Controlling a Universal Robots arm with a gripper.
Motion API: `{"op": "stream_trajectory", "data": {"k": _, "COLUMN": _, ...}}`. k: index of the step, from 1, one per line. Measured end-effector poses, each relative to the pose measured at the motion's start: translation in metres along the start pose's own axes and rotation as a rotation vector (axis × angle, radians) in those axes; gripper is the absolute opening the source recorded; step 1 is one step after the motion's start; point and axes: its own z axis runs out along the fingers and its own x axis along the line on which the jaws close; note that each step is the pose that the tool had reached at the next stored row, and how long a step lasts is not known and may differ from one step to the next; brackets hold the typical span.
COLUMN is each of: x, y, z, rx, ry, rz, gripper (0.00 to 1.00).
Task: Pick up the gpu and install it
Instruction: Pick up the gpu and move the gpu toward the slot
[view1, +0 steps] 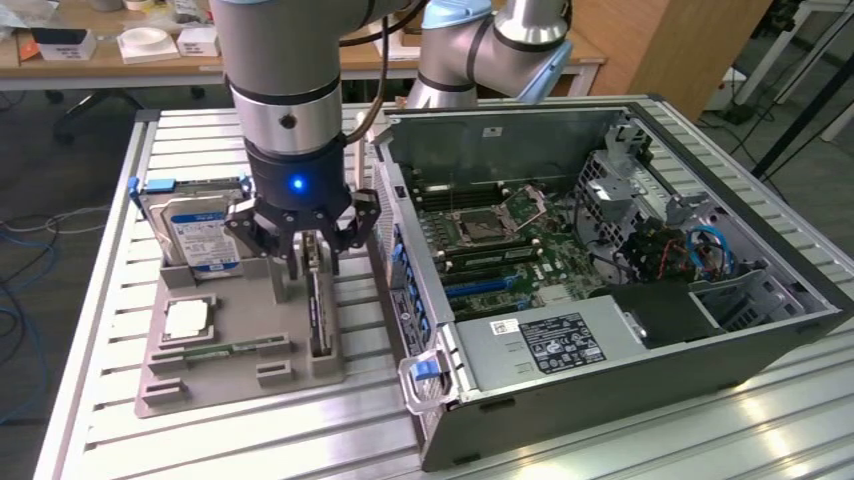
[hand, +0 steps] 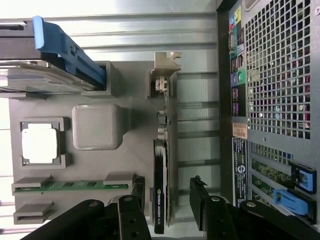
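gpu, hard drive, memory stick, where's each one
gpu (hand: 160, 200): wrist view, black cooler edge
hard drive (view1: 200, 238): exterior view, blue-white label
memory stick (hand: 70, 186): wrist view, middle of green board

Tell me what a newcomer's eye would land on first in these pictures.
The open computer case on the exterior view's right, its motherboard laid bare, draws the eye first. Next comes the open gripper, straddling the gpu that stands on edge in the grey tray. A hard drive with a blue-white label stands at the tray's far end in the exterior view.
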Motion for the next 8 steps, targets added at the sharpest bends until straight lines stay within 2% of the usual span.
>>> {"op": "stream_trajectory", "data": {"k": 8, "x": 0.0000, "y": -0.0024, "z": 0.0066, "rx": 0.0001, "ry": 0.0000, "rz": 0.000, "gripper": 0.49}}
